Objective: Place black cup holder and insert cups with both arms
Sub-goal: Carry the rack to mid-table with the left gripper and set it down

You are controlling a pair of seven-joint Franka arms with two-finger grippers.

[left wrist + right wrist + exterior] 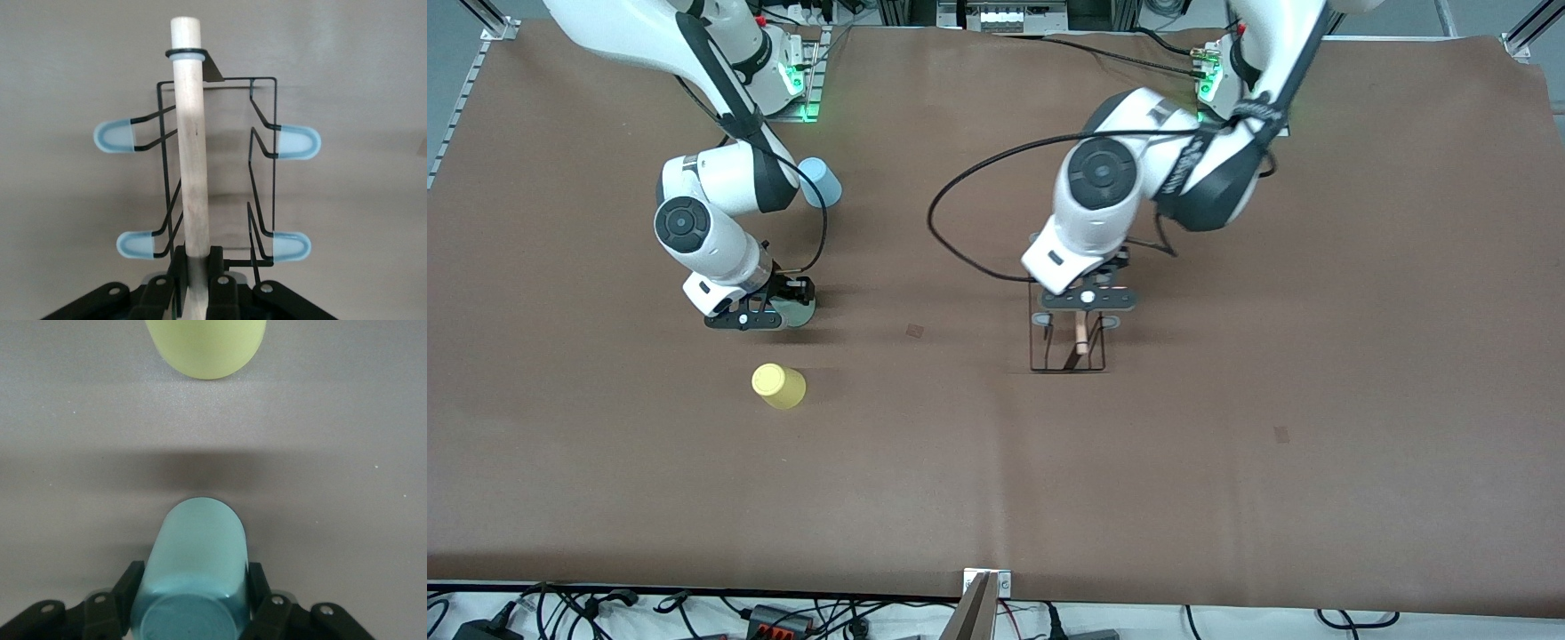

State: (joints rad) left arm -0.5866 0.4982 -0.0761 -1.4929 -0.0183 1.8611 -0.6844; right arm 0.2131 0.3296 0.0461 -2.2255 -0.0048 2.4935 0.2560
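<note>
The black cup holder (1069, 352) hangs above the table near its middle, from my left gripper (1087, 300). That gripper (195, 270) is shut on its wooden rod (190, 147), and pale-tipped pegs (117, 138) stick out on both sides. My right gripper (769, 316) is low over the table toward the right arm's end, shut on the pale green cup (796, 311). In the right wrist view this cup (197, 553) lies between the fingers (129, 587). The yellow cup (778, 386) (207, 347) lies nearer the front camera. The light blue cup (821, 182) stands farther back beside the right arm.
A black cable (960, 240) loops from the left arm over the brown table cover (1227, 427). A small dark mark (915, 331) lies between the two grippers. Metal frame parts and cables run along the table's front edge (983, 591).
</note>
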